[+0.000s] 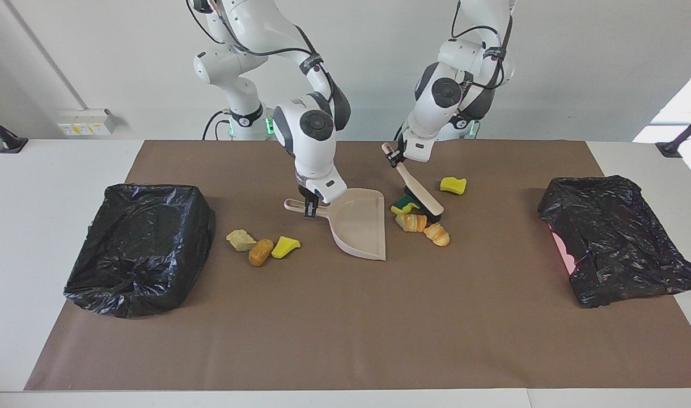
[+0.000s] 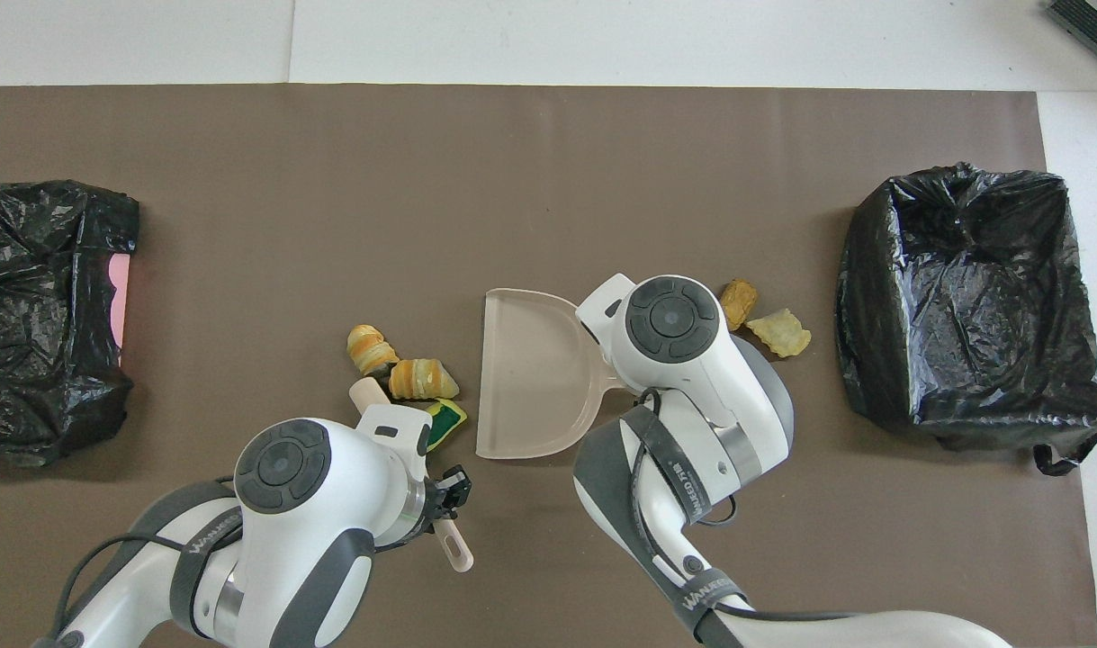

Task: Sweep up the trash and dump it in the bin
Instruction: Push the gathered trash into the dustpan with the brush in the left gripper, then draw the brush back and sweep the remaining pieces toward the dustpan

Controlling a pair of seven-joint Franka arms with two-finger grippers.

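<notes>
Trash (image 1: 419, 220) lies beside the brush (image 1: 418, 190) clamped in left tool (image 1: 398, 154).

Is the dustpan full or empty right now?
Empty. The dustpan shows a bare pink floor in both views; the croissant pieces and the green-topped sponge lie on the brown mat beside its mouth.

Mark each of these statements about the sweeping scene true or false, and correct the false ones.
1. The right end effector grips the dustpan by its handle. True.
2. The left end effector holds the brush. True.
3. The dustpan already holds trash. False: its scoop is bare.
4. The green-topped sponge lies in a bin. False: it lies on the mat by the brush head.
5. Three trash bits lie between the dustpan and the bin at the right arm's end. True.
</notes>
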